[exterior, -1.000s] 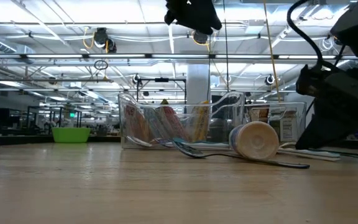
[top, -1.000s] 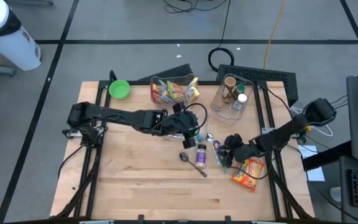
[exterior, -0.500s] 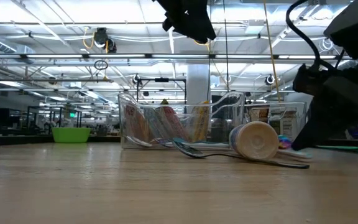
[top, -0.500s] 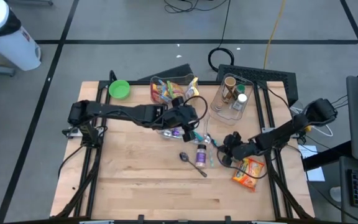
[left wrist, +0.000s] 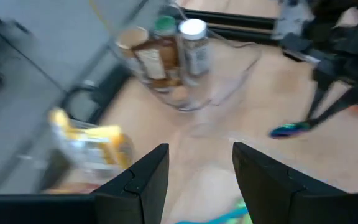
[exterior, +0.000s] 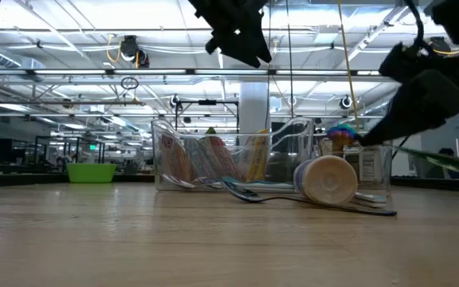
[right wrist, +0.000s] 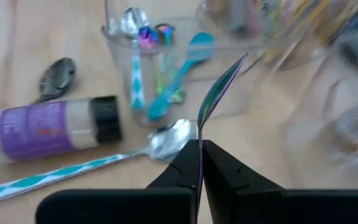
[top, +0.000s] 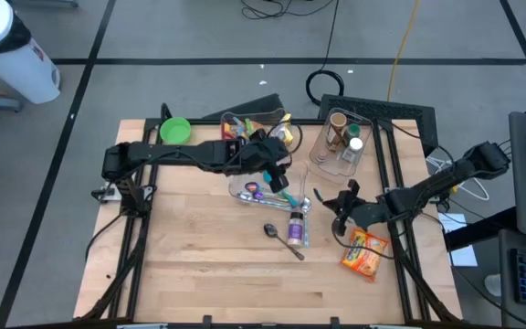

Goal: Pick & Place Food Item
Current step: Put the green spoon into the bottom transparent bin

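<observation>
Now right pincer (right wrist: 201, 163) pinches an iridescent utensil (right wrist: 219, 84), pointing upward-away.

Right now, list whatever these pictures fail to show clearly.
- Utensil in the shut right pincer: the right wrist view shows it edge-on and the pincer hides its lower end, so spoon or fork is unclear.
- Jars: labels are smeared by blur in the left wrist view and too small in the high view.
- Orange packet: print is too small in the high view.
</observation>
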`<state>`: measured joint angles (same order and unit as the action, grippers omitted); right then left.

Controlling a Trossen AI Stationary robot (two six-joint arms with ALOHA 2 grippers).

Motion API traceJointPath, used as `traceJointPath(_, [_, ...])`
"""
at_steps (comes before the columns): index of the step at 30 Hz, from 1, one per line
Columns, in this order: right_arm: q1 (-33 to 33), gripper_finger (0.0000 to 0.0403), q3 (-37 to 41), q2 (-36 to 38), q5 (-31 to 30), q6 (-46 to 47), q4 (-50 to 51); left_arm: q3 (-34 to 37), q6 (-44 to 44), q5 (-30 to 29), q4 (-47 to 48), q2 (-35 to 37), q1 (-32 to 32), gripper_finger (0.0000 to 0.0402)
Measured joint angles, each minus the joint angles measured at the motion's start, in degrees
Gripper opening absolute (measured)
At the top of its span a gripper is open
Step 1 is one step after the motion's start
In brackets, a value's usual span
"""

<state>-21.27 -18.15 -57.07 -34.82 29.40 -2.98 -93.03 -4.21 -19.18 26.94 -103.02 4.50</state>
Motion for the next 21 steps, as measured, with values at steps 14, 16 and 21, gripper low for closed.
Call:
traceJointPath(14, [-1.3,0.0001,-16.5,-2.0,-18.7,-28.1,21.7,-0.1,-22.2,19.3,-6.5,-0.5,5.2,0.0186])
traceJointPath(16, [-2.2,0.0001,-17.8,-3.7,-23.2,-34.6,21.3,-0.1,-26.2,19.7,-6.4,-0.5,5.2,0.0186])
traceJointPath(21, [-4.3,0.0000,-19.3,-7.1,-35.6,-51.9,17.6,-0.1,-33.0,22.3,-7.1,-0.5,5.1,0.0186])
